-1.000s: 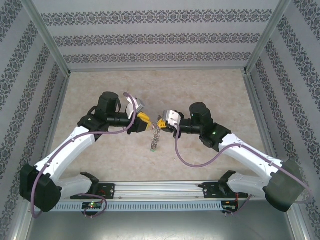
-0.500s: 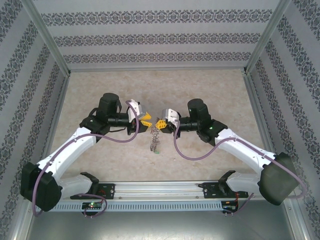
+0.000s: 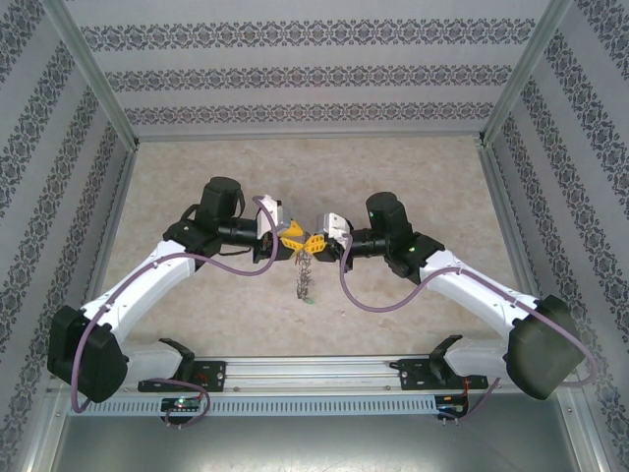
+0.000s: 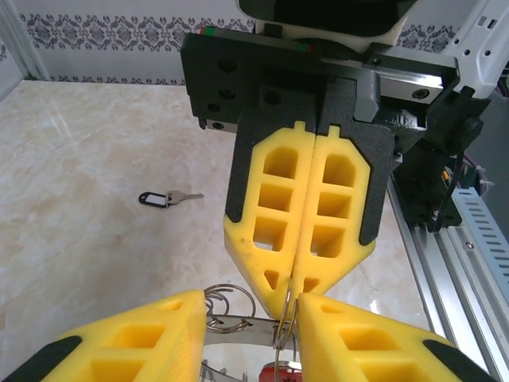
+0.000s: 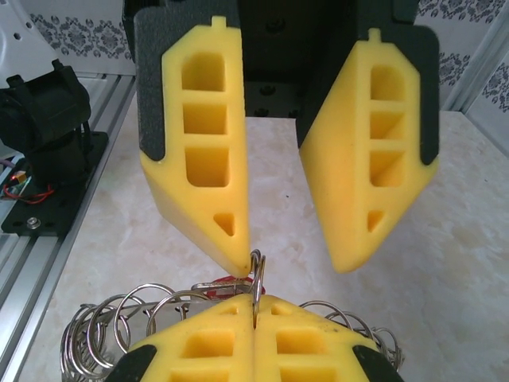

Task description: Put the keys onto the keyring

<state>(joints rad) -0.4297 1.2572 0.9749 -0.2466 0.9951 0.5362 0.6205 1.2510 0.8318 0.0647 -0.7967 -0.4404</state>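
One keyring [image 3: 307,275] hung over the table [image 3: 177,187]; from the top view I saw its long axis running toward the near edge. Right gripper [image 5: 254,306] was pressed together, pinching one wire loop [image 5: 257,267] on the rim. Left gripper [image 5: 293,263] stood spread around that loop, one finger [image 5: 208,191] touching it. Red key head [image 4: 282,372] sat beside the pinch.

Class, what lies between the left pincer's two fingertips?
In the right wrist view, a wire loop of the keyring, pinched by the shut right pincer, stands between the fingertips of the left pincer.
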